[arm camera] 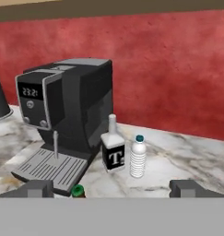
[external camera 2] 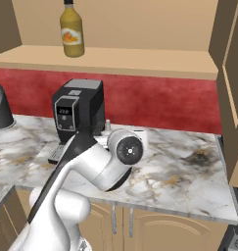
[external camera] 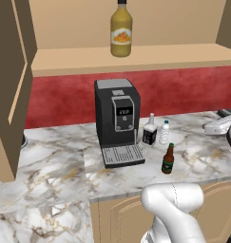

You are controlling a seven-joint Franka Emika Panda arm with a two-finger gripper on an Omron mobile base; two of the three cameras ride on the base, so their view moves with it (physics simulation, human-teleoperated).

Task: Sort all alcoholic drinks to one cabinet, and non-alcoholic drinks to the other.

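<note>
Brown beer bottle (arm camera: 77, 190) below my wide-open, empty pincer (arm camera: 111, 188): a careless descent may topple it against the coffee machine (arm camera: 67, 115).

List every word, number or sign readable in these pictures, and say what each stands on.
"23:21": display of the coffee machine.
"T" and a smaller mark, unreadable: black label of the squarish clear bottle.
Orange label of the juice bottle: a picture, no legible words.
Green label of the beer bottle: too small to read.
</note>
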